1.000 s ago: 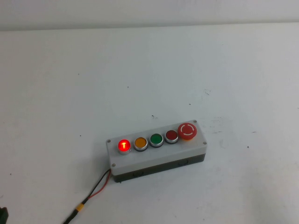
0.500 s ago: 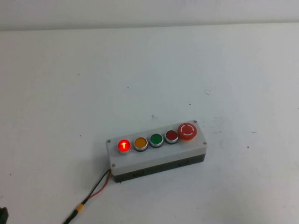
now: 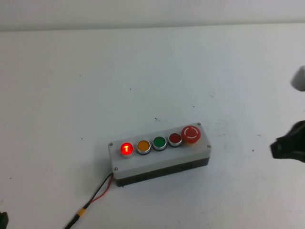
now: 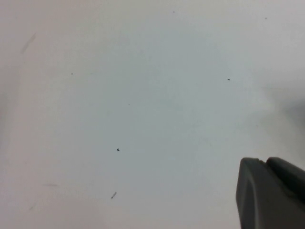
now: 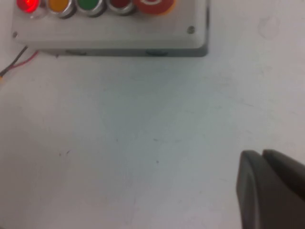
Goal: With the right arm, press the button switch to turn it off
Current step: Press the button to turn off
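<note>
The button switch (image 3: 126, 149) is lit bright red at the left end of the grey five-button box (image 3: 157, 161), next to the orange button (image 3: 143, 146). It also shows at the edge of the right wrist view (image 5: 28, 5). My right gripper (image 3: 281, 145) is at the right edge of the high view, well to the right of the box and apart from it. Its fingers are shut together and empty in the right wrist view (image 5: 261, 155). My left gripper (image 4: 264, 162) is shut and empty over bare table. In the high view only a dark corner of it (image 3: 2, 219) shows at the bottom left.
On the box (image 5: 119, 38), a green button (image 3: 159, 142), a darker red button (image 3: 175, 139) and a big red mushroom button (image 3: 191, 134) follow the orange one. A red and black cable (image 3: 97, 193) runs from the box's left end to the front edge. The white table ends at the back wall.
My right arm has come into the high view from the right edge; it was out of view before. The box and its lit button are unchanged.
</note>
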Robot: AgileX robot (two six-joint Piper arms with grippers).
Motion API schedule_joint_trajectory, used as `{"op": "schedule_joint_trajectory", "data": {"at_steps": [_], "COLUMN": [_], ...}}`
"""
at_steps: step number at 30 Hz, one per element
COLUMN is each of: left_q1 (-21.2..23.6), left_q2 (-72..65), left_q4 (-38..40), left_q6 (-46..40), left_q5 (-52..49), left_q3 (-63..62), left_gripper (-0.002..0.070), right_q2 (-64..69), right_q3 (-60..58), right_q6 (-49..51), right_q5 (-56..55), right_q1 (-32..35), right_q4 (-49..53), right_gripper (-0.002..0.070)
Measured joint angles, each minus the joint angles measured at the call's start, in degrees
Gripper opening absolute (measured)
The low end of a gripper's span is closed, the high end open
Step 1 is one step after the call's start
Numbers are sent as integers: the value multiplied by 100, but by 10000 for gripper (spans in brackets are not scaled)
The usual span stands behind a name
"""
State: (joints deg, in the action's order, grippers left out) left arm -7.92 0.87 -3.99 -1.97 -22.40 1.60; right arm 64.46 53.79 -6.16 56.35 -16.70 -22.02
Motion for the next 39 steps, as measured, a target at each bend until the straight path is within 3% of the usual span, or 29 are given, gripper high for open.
{"op": "schedule_joint_trajectory", "data": {"at_steps": [8,14,25,39], "left_q1": [0,0,0,0], "left_q2": [0,0,0,0], "left_q4": [0,0,0,0], "left_q6": [0,0,0,0], "left_q5": [0,0,0,0], "left_q3": [0,0,0,0], "left_gripper": [-2,-2,-2,-2], "right_q2": [2107,3469,5215,5620], "right_q3": [1759,3346,5545,5796], "right_q6": [816,854,854,854], "right_q5": [107,319,850,927], "right_q1": [-2171,-3018,-3303,-3303], "right_q4": [1115,1323,1546,1841], "right_gripper": [-16,-16,-16,-16]}}
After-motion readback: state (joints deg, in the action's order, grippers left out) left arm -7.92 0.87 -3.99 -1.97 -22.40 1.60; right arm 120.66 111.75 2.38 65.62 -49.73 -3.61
